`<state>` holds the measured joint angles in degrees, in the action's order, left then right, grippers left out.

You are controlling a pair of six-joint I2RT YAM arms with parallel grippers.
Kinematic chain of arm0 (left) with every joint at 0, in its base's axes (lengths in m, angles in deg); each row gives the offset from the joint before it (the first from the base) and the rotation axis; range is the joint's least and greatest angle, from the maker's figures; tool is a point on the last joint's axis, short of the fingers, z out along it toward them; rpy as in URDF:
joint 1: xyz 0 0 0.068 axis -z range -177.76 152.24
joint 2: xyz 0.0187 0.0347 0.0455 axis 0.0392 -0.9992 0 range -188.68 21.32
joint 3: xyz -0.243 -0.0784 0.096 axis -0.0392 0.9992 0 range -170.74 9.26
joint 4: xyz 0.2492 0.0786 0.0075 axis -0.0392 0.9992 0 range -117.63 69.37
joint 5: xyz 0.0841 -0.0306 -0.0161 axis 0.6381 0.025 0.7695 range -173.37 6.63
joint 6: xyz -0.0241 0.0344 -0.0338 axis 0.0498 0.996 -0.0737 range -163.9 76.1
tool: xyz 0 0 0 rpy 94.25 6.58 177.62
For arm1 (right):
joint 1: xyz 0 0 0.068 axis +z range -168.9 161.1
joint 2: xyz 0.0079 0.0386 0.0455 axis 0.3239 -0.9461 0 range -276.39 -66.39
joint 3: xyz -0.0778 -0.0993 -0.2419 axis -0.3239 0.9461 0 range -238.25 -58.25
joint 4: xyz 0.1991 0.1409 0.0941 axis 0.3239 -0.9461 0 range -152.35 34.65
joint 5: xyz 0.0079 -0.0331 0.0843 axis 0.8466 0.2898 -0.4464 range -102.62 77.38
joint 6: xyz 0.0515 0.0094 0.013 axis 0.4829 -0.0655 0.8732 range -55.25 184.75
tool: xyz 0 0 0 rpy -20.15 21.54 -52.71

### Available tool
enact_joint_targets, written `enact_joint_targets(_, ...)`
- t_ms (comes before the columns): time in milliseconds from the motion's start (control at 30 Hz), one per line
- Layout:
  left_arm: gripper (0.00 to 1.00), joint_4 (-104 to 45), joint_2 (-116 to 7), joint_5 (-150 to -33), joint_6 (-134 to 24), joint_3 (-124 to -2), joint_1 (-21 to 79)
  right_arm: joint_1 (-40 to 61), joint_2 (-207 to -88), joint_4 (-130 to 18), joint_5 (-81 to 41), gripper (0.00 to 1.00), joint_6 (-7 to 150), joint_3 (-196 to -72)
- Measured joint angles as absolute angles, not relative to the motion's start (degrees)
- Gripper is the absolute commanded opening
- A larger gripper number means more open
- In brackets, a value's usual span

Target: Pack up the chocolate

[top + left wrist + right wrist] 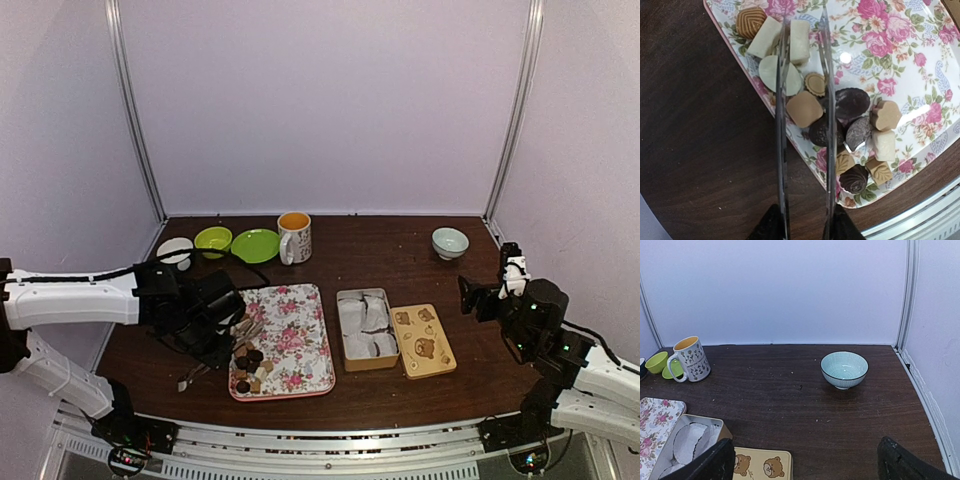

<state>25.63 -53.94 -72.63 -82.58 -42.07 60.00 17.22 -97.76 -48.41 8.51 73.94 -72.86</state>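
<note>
Surface: dark brown wood grain with a few light specks. Plain pale walls close it in on three sides, with metal posts in the back corners.

Back row, left to right: white bowl, green bowl, green plate, mug with an orange inside. Well apart to the right is a teal bowl. Mid surface: floral tray. Just to its right is an open tin with white paper liners, and its bear-print lid lies flat beside it.

Chocolate: all on the tray, bunched in the near-left corner. The group's long axis follows the tray's left rim. In the left wrist view that reads as a diagonal band, upper left to lower right. Dark, tan and white pieces are mixed, many touching. Of the two white blocks at the far end, one lies diagonal and the other has its long side along the tongs.

Left end effector: clenched on metal tongs. The blades run parallel out over the tray rim, slightly apart, with a tan piece and a half-round white piece between or under them. Can't tell if the blades touch any piece.

Right end effector: released, fingers spread wide, nothing between them. It hovers over the right side of the surface, facing the teal bowl and back wall.
</note>
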Motion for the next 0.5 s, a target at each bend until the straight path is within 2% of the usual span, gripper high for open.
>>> enact_joint_targets(500,0.30,26.5,-55.4,-72.6,-82.3,-42.4,60.0,17.2,-97.8,-48.4,8.5,1.00,73.9,-72.9)
